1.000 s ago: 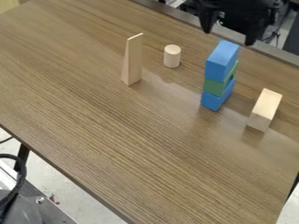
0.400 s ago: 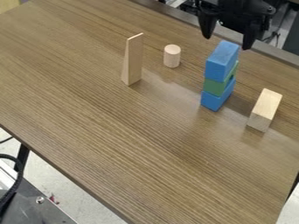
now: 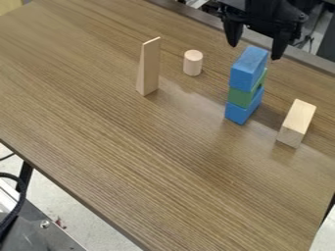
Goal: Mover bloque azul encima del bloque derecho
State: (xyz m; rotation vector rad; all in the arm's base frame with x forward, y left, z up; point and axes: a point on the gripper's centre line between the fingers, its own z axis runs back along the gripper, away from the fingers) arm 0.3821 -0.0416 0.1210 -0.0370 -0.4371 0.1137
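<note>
Looks like pre-grasp: my gripper is spread wide at 12 o'clock of the top blue block, stacked on green block. Next should be straddle, pinch, lift, then 5 o'clock to wooden block.

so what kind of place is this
Probably a robotics lab or test bench: a black two-finger gripper hangs over a brown wood-grain table, where plain wooden blocks stand near a stack of blue and green blocks, and a black cable curls beside grey metal equipment.

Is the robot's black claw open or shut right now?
Open: the black two-finger claw shows a wide gap between its fingertips.
</note>
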